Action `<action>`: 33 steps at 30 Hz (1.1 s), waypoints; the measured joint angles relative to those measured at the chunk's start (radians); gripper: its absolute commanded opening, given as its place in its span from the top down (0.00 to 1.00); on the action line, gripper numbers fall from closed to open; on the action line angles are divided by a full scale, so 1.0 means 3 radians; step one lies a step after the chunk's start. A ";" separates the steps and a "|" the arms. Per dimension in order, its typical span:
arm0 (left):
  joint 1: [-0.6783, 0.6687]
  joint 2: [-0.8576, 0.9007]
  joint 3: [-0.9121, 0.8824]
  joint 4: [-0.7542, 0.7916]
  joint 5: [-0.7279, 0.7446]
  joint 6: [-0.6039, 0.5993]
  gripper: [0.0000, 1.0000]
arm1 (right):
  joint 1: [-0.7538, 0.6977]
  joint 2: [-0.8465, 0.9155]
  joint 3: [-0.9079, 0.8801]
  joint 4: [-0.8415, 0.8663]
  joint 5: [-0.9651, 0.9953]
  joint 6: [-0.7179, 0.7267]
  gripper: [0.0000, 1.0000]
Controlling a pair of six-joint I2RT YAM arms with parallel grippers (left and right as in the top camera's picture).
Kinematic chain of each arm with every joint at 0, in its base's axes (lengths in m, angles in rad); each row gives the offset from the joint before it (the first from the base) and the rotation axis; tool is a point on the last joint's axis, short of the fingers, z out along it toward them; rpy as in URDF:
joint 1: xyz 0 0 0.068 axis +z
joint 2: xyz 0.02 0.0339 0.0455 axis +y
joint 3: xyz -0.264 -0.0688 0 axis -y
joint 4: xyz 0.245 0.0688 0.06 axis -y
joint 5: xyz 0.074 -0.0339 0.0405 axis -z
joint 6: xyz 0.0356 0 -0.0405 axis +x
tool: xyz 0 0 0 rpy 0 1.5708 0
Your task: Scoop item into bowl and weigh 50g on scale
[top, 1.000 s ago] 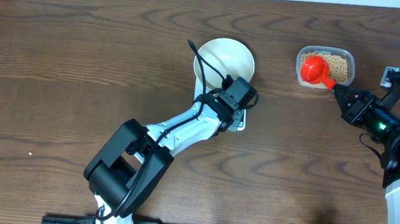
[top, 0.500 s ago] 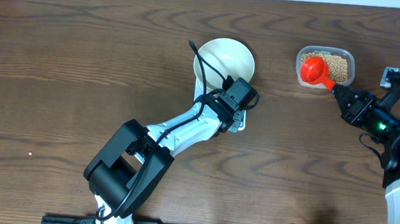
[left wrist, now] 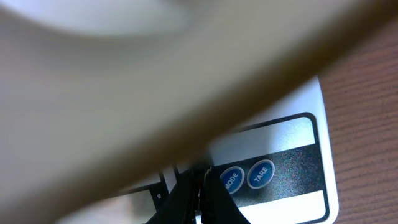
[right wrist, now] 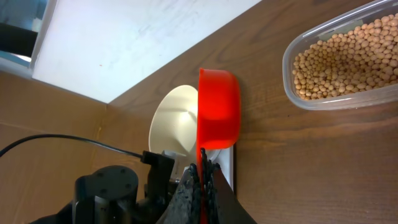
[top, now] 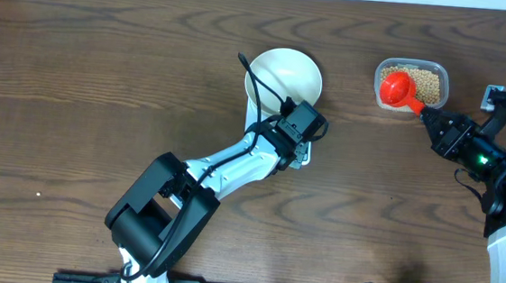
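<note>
two arms work over the dark wooden tabletop (top: 104, 76). nearest, the left arm stretches forward to the scale (left wrist: 273, 134), and the left hand (left wrist: 199, 193) points down at its front panel with its fingers pinched together on nothing. its tips sit just left of the blue mode button (left wrist: 231, 179), with the blue tare button (left wrist: 260, 173) just beyond that; whether the tips touch the panel i cannot tell. the white bowl (top: 284, 74) stands on the scale just behind that hand, its underside a blur in the left wrist view. over on the right, the right hand (right wrist: 200, 177) is clamped narrow on the handle of a red scoop (top: 396, 87). from overhead, the scoop's cup overlaps the left part of a clear plastic tub (top: 446, 84). the beans (top: 428, 81) lie in that tub, well apart from the bowl.
</note>
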 measured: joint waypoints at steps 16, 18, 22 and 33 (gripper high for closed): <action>0.0024 -0.0137 -0.0112 -0.0017 -0.0015 0.0031 0.93 | 0.0000 0.0000 0.0000 -0.0010 0.0001 -0.0017 0.99; 0.0050 -0.0298 -0.0175 -0.0079 -0.0024 0.0036 0.93 | 0.0000 0.0000 0.0000 -0.0010 0.0000 -0.0020 0.99; 0.0064 -0.0861 -0.0193 -0.0350 -0.0027 0.0042 0.92 | 0.0000 0.0000 0.0000 -0.0011 0.0000 -0.0024 0.99; 0.0515 -0.1310 -0.0191 -0.0694 -0.0013 0.0104 0.93 | 0.0000 0.0000 0.0000 0.0039 0.0003 -0.0106 0.99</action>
